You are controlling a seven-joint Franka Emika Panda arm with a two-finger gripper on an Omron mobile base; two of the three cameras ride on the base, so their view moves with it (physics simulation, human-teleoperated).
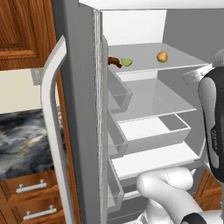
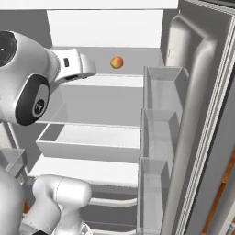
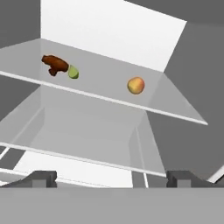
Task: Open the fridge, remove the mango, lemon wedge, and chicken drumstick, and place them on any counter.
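Note:
The fridge (image 1: 81, 109) stands with both doors swung wide, showing its white inside. On its top glass shelf (image 3: 100, 78) lie the dark brown chicken drumstick (image 3: 55, 64) (image 1: 114, 61) at the left, the yellow-green lemon wedge (image 3: 73, 72) (image 1: 126, 62) touching it, and the orange-yellow mango (image 3: 136, 85) (image 1: 162, 57) (image 2: 117, 62) apart at the right. My gripper (image 3: 111, 179) is open, empty, in front of and slightly above that shelf, well short of the food. The black marbled counter (image 1: 22, 140) is left of the fridge.
The left door with its long white handle (image 1: 52, 131) juts toward me. The right door's clear bins (image 2: 158, 137) line the right side. Lower shelves and a white drawer (image 1: 153, 131) sit below. Wooden drawers (image 1: 30, 188) are under the counter.

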